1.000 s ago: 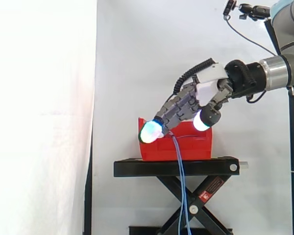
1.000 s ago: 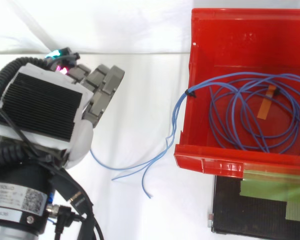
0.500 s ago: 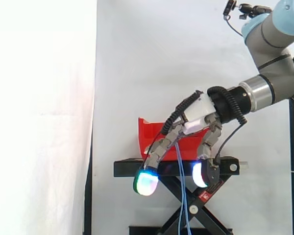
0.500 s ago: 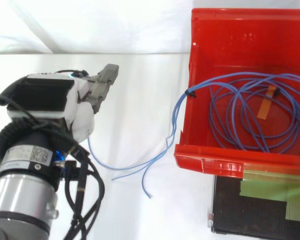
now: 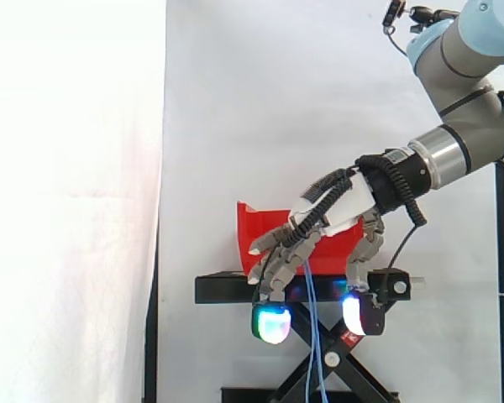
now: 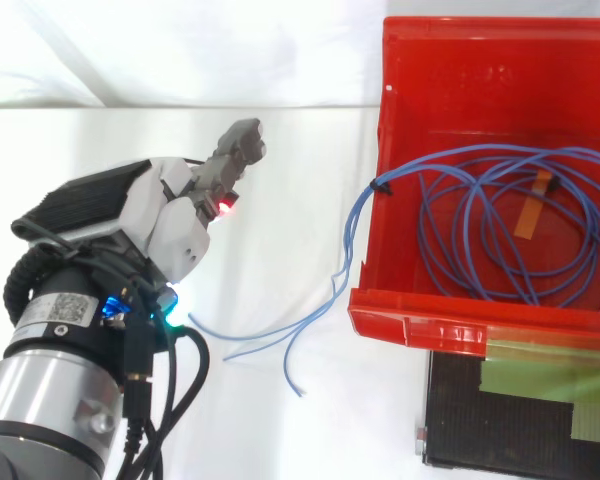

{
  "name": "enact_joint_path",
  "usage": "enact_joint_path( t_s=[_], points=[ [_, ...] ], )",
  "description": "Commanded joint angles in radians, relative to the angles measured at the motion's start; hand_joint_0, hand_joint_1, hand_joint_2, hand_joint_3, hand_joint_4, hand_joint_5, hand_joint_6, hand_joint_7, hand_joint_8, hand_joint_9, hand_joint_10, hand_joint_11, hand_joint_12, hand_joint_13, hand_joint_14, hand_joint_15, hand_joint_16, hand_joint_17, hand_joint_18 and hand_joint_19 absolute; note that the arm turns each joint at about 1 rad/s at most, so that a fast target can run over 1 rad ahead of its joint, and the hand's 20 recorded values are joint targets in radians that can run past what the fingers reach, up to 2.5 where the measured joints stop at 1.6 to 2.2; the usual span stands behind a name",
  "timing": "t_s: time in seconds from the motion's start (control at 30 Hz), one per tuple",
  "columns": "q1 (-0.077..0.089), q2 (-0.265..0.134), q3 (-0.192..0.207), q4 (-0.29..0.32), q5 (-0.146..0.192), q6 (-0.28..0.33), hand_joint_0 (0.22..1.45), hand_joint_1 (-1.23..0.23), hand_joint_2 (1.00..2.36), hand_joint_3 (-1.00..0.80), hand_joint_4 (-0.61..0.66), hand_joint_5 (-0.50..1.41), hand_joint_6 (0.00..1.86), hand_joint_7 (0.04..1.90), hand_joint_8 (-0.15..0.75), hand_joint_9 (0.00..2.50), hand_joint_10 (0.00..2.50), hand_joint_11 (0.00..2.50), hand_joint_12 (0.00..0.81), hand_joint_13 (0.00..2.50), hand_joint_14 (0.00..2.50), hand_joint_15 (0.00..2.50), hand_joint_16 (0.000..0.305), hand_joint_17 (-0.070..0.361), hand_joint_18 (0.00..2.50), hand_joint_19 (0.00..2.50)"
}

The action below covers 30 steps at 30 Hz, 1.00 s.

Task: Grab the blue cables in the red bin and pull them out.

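A coil of blue cables (image 6: 500, 235) lies in the red bin (image 6: 420, 325), held by a small black tie at the left wall. Their loose ends (image 6: 280, 345) spill over that wall and hang down in front of the black stand (image 5: 235, 290). In the side view the strands (image 5: 311, 344) drop between my hand's fingers and thumb. My hand (image 5: 328, 227) hangs in front of the bin (image 5: 250, 231), its fingers pointing down and spread, with glowing fingertips (image 5: 273, 323) below the stand's top. The hand is open and nothing is pinched. From above, the hand (image 6: 170, 215) sits left of the bin.
The bin stands on a black scissor-lift stand, with green tape (image 6: 540, 385) on its top plate. An orange tape strip (image 6: 530, 215) lies among the coiled cables. A white curtain backs the scene.
My hand dropped from the bin's rim to in front of the stand, then shifted toward the hanging strands. Its fingers bent inward a little. The cables have not moved.
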Motion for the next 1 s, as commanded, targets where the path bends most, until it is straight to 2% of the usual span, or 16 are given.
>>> enact_joint_path(
  t_s=[0.0, 0.2, 0.33, 0.4, 0.53, 0.6, 0.7, 0.97],
  points=[
    [-0.002, 0.0, 0.012, -0.003, 0.013, -0.328, 0.77, -1.0, 1.0, -1.0, 0.07, 0.43, 0.0, 0.63, 0.24, 0.38, 0.01, 0.3, 0.335, 0.21, 0.0, 0.08, 0.055, 0.125, 0.05, 0.19],
    [0.001, 0.0, 0.041, -0.023, 0.029, -0.407, 0.76, -1.03, 1.0, -1.0, 0.07, 0.44, 0.0, 0.65, 0.237, 0.41, 0.01, 0.37, 0.333, 0.24, 0.0, 0.09, 0.054, 0.122, 0.09, 0.2],
    [0.006, 0.0, 0.067, -0.049, 0.053, -0.467, 0.76, -1.05, 1.0, -1.0, 0.08, 0.44, 0.02, 0.68, 0.239, 0.41, 0.01, 0.38, 0.335, 0.25, 0.0, 0.09, 0.054, 0.122, 0.1, 0.2],
    [0.007, 0.0, 0.074, -0.056, 0.073, -0.506, 0.76, -1.05, 1.0, -1.0, 0.07, 0.43, 0.13, 0.64, 0.239, 0.41, 0.01, 0.38, 0.335, 0.25, 0.0, 0.09, 0.054, 0.122, 0.1, 0.21],
    [0.007, 0.0, 0.074, -0.056, 0.076, -0.541, 0.77, -1.06, 1.0, -1.0, 0.07, 0.41, 0.31, 0.58, 0.239, 0.41, 0.01, 0.38, 0.334, 0.25, 0.0, 0.09, 0.054, 0.121, 0.11, 0.21],
    [0.006, 0.0, 0.074, -0.053, 0.076, -0.561, 0.77, -1.07, 1.0, -1.0, 0.06, 0.38, 0.49, 0.51, 0.238, 0.41, 0.01, 0.38, 0.334, 0.25, 0.0, 0.09, 0.053, 0.12, 0.12, 0.21],
    [0.003, 0.0, 0.072, -0.049, 0.078, -0.605, 0.77, -1.07, 1.0, -1.0, 0.06, 0.36, 0.62, 0.46, 0.24, 0.41, 0.01, 0.38, 0.333, 0.26, 0.0, 0.1, 0.053, 0.12, 0.12, 0.22],
    [-0.002, 0.0, 0.067, -0.032, 0.078, -0.645, 0.75, -1.07, 1.0, -1.0, 0.07, 0.37, 0.63, 0.45, 0.243, 0.41, 0.01, 0.39, 0.337, 0.26, 0.0, 0.1, 0.053, 0.119, 0.13, 0.21]
  ],
)
